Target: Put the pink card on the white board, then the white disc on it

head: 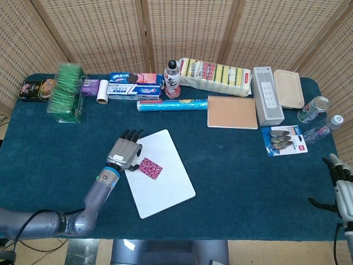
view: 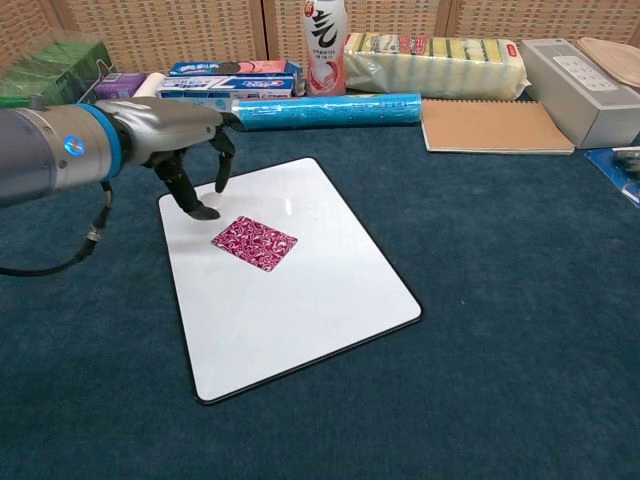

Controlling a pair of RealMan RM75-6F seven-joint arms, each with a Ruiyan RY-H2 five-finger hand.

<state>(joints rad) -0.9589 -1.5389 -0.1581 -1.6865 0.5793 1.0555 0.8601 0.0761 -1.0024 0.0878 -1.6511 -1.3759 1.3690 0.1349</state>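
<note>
The pink patterned card (head: 149,168) (view: 254,243) lies flat on the upper left part of the white board (head: 168,190) (view: 310,320). My left hand (head: 124,153) (view: 186,148) hovers over the board's left edge, just left of the card, fingers curled downward. It pinches the small white disc (head: 138,148), which barely shows against the white board. My right hand (head: 343,192) hovers at the table's right front edge, fingers apart and holding nothing.
Along the back stand a green box (head: 67,91), a toothpaste box (head: 133,91), a bottle (head: 172,80), a blue roll (head: 172,105), a sponge pack (head: 216,74), a notebook (head: 232,112) and a grey power strip box. A can (head: 313,109) and a blister pack (head: 284,139) sit right.
</note>
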